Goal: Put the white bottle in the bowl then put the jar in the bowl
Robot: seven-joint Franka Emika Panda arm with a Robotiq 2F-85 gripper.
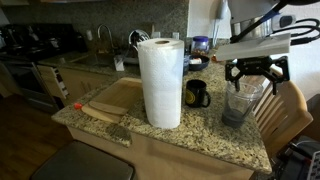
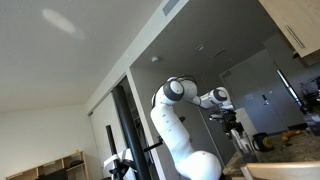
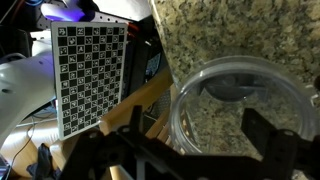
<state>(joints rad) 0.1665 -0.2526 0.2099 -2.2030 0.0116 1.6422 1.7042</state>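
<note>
The jar stands upright on the speckled stone counter, near its edge. Its long axis runs straight up and down and its open mouth points at the ceiling. It narrows a little toward the base. From the tall paper towel roll in the middle of the counter, the jar lies at about 3 o'clock, with a black mug between the two, apart from the jar. A wooden cutting board lies at about 9 o'clock from the roll, and a wooden chair stands just past the jar at 3 o'clock.

The gripper hangs at 12 o'clock over the jar, pointing down, its fingers spread wide and pinching nothing. In an exterior view the fingertips sit about level with the jar's rim, one over the mouth, the other outside it to the right. Whether they touch the glass cannot be told.

The wrist view looks down into the jar's round mouth, with the thick rim clear and the counter showing through the bottom. One dark finger lies across the mouth. A checkered board stands at about 10 o'clock from the jar.

In an exterior view the white arm rises and bends over toward the gripper.
</note>
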